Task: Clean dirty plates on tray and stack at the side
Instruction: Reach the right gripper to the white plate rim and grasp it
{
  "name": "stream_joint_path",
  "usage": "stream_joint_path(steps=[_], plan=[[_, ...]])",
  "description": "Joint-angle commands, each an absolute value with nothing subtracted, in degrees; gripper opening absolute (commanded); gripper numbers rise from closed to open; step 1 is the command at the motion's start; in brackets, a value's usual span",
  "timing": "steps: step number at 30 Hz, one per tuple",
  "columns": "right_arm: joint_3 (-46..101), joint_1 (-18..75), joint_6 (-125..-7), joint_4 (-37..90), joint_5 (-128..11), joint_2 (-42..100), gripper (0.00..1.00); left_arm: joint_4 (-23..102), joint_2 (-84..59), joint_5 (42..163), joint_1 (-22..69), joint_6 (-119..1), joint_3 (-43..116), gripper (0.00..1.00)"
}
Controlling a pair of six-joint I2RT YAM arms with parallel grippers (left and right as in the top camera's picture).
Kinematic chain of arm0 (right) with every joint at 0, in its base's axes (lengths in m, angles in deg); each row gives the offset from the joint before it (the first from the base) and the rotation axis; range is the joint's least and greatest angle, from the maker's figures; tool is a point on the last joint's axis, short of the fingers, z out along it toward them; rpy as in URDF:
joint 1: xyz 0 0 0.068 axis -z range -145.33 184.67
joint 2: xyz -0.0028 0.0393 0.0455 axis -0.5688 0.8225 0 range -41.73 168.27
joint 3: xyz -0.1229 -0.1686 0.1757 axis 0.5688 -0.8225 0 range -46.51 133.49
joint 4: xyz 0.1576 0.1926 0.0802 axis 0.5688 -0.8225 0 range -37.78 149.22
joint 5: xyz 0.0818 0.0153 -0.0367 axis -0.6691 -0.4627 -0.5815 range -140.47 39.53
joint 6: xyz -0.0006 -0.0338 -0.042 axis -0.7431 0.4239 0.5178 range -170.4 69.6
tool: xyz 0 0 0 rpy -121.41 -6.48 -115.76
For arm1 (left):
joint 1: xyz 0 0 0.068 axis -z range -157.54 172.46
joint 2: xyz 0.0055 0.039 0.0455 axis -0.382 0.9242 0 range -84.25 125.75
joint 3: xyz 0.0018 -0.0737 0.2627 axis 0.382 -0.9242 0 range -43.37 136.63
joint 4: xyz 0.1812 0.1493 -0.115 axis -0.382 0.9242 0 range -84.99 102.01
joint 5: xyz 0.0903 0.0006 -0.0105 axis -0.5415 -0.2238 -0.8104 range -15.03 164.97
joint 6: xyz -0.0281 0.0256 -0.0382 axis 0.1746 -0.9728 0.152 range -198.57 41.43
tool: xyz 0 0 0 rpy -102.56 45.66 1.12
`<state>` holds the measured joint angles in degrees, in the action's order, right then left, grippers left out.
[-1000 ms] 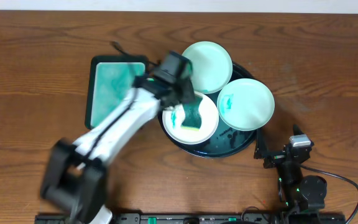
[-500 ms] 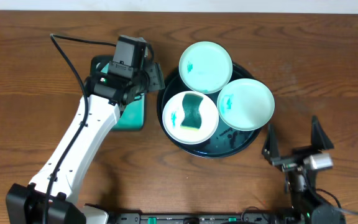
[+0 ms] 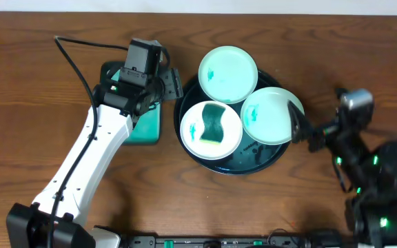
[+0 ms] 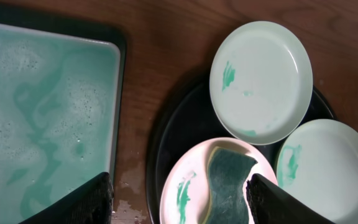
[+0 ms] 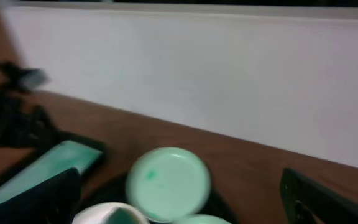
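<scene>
Three pale plates lie on the round black tray (image 3: 248, 162). The front-left plate (image 3: 196, 131) has teal smears and a dark green sponge (image 3: 214, 122) on it. The back plate (image 3: 228, 74) and the right plate (image 3: 272, 115) each have a small teal smear. My left gripper (image 3: 171, 84) is open and empty, above the tray's left rim. In the left wrist view my left gripper (image 4: 182, 200) frames the sponge plate (image 4: 188, 186). My right gripper (image 3: 302, 128) is open and empty at the tray's right edge, next to the right plate, blurred.
A rectangular black-edged tray (image 3: 145, 129) of teal soapy water sits left of the round tray, partly under my left arm; it fills the left of the left wrist view (image 4: 42, 112). Bare wood tabletop surrounds both trays. A white wall (image 5: 229, 74) runs behind the table.
My left gripper left the sponge on the front-left plate and drew back to the left, then stayed still. My right arm swung from the front edge up to the tray's right side.
</scene>
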<state>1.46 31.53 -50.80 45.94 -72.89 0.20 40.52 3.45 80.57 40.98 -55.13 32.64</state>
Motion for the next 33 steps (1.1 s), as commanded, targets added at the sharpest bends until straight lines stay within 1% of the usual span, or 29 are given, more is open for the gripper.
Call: stream_joint_path(steps=[1, 3, 6, 8, 12, 13, 16, 20, 21, 26, 33], plan=[[4.8, 31.2, -52.2, 47.6, -90.4, 6.9, 0.99, 40.5, 3.6, 79.6, 40.8, -56.3, 33.0, 0.70], [4.8, 30.8, -56.9, 54.0, -96.2, 10.9, 0.99, 40.6, 3.6, 79.6, 40.8, -56.3, 33.0, 0.70], [5.1, 29.5, -68.0, 57.1, -94.5, 16.3, 0.99, 40.8, 3.6, 79.6, 40.8, -56.3, 33.0, 0.71], [5.5, 28.5, -71.4, 54.9, -92.8, 19.5, 0.96, 40.6, 3.6, 79.6, 40.8, -56.3, 33.0, 0.72], [6.0, 24.9, -73.8, 46.0, -87.5, 25.7, 0.80, 40.5, 3.6, 79.3, 40.8, -56.3, 33.0, 0.75], [6.2, 23.7, -74.3, 42.9, -84.6, 27.3, 0.79, 40.5, 3.6, 78.8, 40.8, -56.3, 33.0, 0.76], [6.5, 19.3, -76.6, 34.3, -74.9, 32.1, 0.78, 40.5, 3.6, 77.5, 40.8, -56.3, 33.0, 0.75], [6.5, 14.2, -77.3, 28.1, -73.0, 37.4, 0.78, 40.1, 3.6, 77.2, 40.8, -56.3, 33.0, 0.76], [6.5, 13.1, -77.5, 27.1, -72.7, 38.5, 0.76, 39.9, 3.6, 77.2, 40.8, -56.3, 33.0, 0.75], [6.5, 10.6, -79.1, 24.6, -68.9, 43.8, 0.73, 39.0, 3.6, 77.2, 40.8, -56.3, 33.0, 0.75], [6.5, 10.3, -79.1, 24.8, -68.3, 49.0, 0.75, 38.8, 3.6, 77.2, 40.8, -56.3, 33.0, 0.76]])
